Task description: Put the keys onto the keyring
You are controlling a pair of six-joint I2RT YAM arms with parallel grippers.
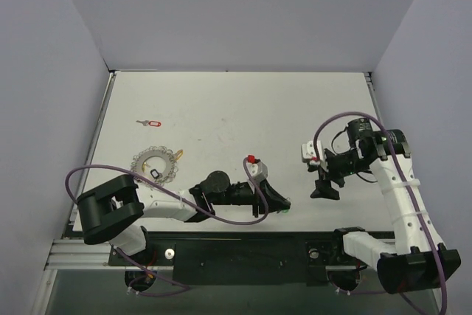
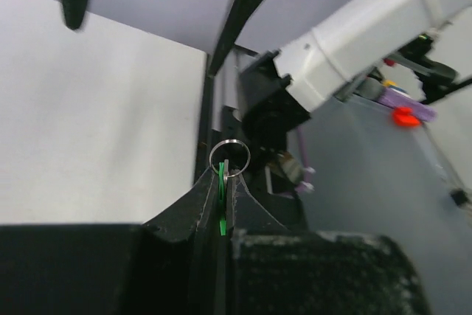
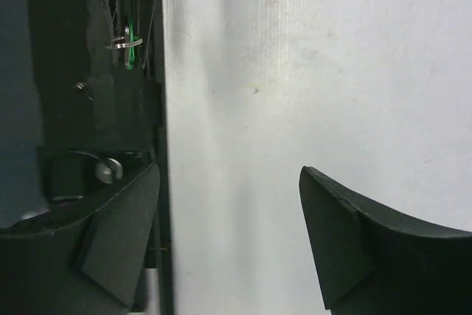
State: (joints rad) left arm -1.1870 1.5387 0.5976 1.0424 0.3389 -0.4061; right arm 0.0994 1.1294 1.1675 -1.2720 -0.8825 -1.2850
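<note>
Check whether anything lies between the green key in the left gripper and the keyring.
No loose thing lies on the table between them. The left gripper, shut on the green key, points away from the keyring, so only the left arm itself stretches across that line.

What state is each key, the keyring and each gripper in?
Left gripper: jaws shut on green key.
Right gripper: jaws open, empty.
Red key: lying loose on table.
Keyring: flat on table, unheld.
Green key: held, not on keyring.
</note>
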